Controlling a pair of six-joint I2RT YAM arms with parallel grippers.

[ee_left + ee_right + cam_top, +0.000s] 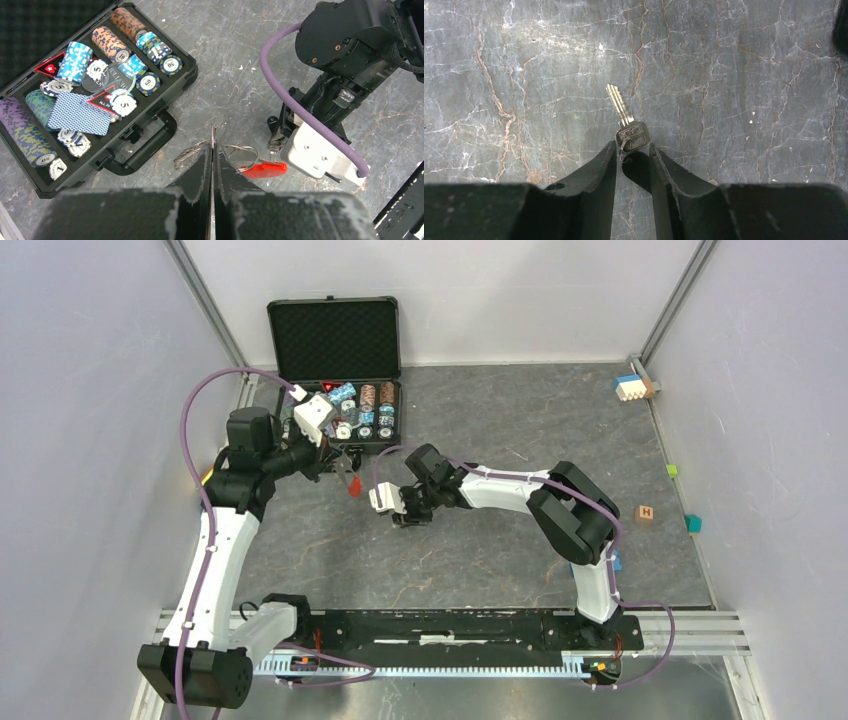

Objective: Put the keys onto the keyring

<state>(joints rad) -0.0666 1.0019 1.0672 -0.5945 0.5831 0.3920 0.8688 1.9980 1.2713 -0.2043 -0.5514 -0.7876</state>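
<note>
Grey marbled tabletop [480, 560] runs away from the arm bases [440, 632]. Closest to me, the right gripper [633, 145] is down low over the key [624, 112], which seems to lie flat on the stone with its blade pointing away. The jaws stand narrow, one on either side of the key's head; I cannot tell whether they already bite. To get this pick right, I'd say, it should pinch the head squarely. The blade and the little wire loop [624, 148] at the head should be left free, so nothing twists on the lift toward the ring. The stamp on the head is too small to read.

A little farther off and to the left, the left gripper [212, 150] is pinched tight on the keyring [192, 151]. The chain is bunched to one side and the red tag [263, 169] sits on the other. It only needs to hold steady there.

Beyond that sits the open case [335, 335] of poker chips [75, 60]. One chip [149, 81] reads "50", and a red-and-black triangle [102, 97] reads "ALL IN". Off to the far right, a wooden block [645, 512] shows an "H".
</note>
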